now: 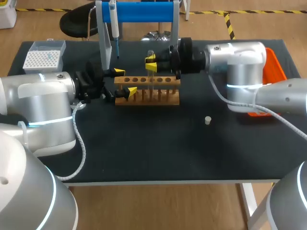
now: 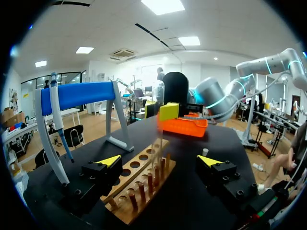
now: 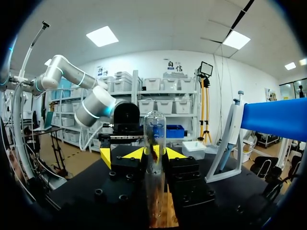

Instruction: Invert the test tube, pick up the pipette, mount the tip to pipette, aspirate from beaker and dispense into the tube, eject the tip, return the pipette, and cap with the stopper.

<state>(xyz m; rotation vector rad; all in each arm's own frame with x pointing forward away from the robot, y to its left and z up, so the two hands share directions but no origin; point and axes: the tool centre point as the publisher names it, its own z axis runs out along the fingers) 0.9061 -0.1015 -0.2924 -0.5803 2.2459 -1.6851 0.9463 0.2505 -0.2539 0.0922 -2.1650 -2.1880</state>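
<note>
Test tube [image 3: 154, 143] upside down, clamped between right jaws, over wooden rack [image 1: 168, 98]. Left jaws spread wide, holding nothing, either side of rack's end. Pipette [image 1: 114, 24] hanging on stand.

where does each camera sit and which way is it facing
Head view: above and behind, looking down on the table; both arms enter from the sides.
Left wrist view: on the left wrist, facing the right arm across the rack; open left end effector shows.
Right wrist view: on the right wrist, facing the left arm; right end effector shut on the test tube.
Shared: all show the test tube.
</note>
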